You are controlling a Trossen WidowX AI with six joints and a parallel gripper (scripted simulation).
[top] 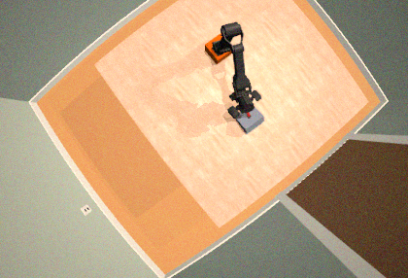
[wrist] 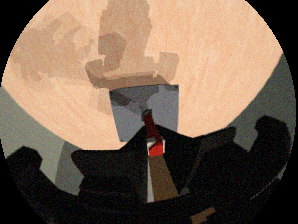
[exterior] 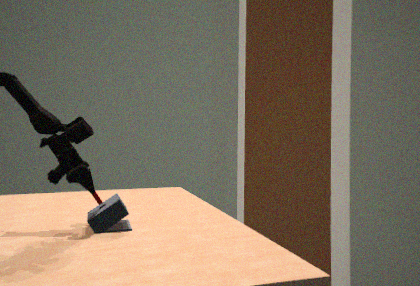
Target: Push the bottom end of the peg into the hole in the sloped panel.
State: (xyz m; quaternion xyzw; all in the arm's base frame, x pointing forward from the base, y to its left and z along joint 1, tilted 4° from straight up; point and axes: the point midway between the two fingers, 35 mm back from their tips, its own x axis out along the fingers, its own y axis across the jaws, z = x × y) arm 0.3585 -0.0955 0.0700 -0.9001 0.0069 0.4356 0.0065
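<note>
The red peg [top: 249, 115] [exterior: 98, 198] [wrist: 151, 127] is held by its upper part, leaning along the gripper's axis. My gripper [top: 247, 110] [exterior: 94, 191] [wrist: 156, 140] is shut on it, above the sloped panel. The blue-grey panel [top: 251, 123] [exterior: 109, 215] [wrist: 166, 110] faces up toward the arm. In the exterior view the peg's bottom end is at the panel's face, right beside the dark hole. In the wrist view the peg's tip overlaps the dark hole mark. Whether the tip is inside the hole or just above it cannot be told. The peg's cross-section is unclear.
The panel's thin foot [exterior: 123, 226] rests on the pale wooden table [top: 301, 92] [exterior: 210, 250] [wrist: 220, 55]. The arm's orange base [top: 217, 58] stands behind the gripper. The arm's shadow falls over part of the table and the panel.
</note>
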